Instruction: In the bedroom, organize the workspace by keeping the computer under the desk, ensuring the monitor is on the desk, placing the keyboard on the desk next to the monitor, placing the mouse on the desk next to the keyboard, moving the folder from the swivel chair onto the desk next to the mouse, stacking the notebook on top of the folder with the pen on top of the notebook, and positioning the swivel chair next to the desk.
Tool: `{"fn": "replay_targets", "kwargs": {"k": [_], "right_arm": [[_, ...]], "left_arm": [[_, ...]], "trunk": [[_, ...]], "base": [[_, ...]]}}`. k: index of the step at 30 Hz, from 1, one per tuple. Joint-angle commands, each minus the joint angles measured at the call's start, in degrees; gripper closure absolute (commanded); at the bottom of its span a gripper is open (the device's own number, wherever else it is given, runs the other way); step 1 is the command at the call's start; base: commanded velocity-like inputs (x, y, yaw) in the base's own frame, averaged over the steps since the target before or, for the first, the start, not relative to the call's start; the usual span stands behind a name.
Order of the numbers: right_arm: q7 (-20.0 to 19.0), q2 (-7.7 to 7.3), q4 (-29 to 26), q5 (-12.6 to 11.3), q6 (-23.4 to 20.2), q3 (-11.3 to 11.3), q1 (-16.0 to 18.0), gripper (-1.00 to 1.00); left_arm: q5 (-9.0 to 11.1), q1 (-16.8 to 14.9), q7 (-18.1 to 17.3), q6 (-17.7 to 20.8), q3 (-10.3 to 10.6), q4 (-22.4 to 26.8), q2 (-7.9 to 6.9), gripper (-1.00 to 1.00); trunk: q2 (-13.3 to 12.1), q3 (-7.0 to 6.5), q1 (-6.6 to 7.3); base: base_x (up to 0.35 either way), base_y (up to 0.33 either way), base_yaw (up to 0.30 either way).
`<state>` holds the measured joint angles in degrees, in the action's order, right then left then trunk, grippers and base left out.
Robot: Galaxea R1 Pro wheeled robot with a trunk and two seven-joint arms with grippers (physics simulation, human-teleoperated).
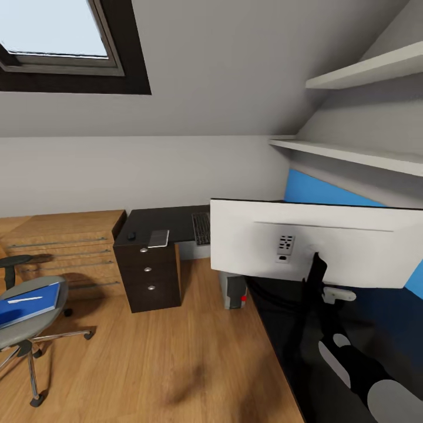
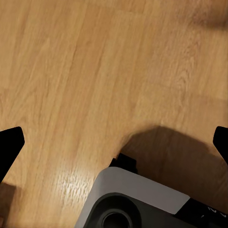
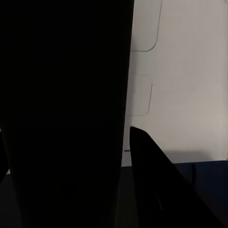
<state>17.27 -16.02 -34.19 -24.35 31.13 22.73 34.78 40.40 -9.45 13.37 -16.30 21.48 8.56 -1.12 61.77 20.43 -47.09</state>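
Right gripper [image 3: 124, 142] close behind monitor [image 1: 329, 247], fingers either side of its black stand [image 1: 315, 273]; grip uncertain. Left gripper [image 2: 114, 142] spread wide over floor [image 2: 85, 71], empty.

The monitor [image 1: 329, 247] stands on the black surface [image 1: 276, 329] with its white back facing the camera. Beyond it lie the keyboard [image 1: 201, 228], the notebook [image 1: 158, 238] and the small dark mouse [image 1: 131, 235]. The computer [image 1: 232, 290] sits underneath on the wood floor. The blue folder [image 1: 29, 302] rests on the swivel chair [image 1: 23, 329], well apart.
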Motion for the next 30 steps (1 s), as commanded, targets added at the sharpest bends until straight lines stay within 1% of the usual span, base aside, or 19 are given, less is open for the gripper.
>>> {"fn": "replay_targets", "kwargs": {"k": [1,20,30], "right_arm": [[0.5,-0.08,-0.1,-0.1,0.3,0.5,0.1,1.00],[0.5,-0.06,0.0,-0.1,0.4,0.4,0.1,1.00],[0.5,-0.06,0.0,-0.1,0.4,0.4,0.1,1.00]], "left_arm": [[0.3,0.0,0.3,-0.1,0.5,0.1,-0.02,-1.00],[0.3,0.0,0.4,-0.1,0.4,0.1,-0.03,-1.00],[0.3,0.0,0.4,-0.1,0.4,0.1,-0.11,-1.00]], "trunk": [[0.1,0.06,0.00],[0.1,0.06,0.00],[0.1,0.06,0.00]], "base": [[0.000,0.000,0.000],[0.000,0.000,0.013],[0.000,0.000,0.129]]}}
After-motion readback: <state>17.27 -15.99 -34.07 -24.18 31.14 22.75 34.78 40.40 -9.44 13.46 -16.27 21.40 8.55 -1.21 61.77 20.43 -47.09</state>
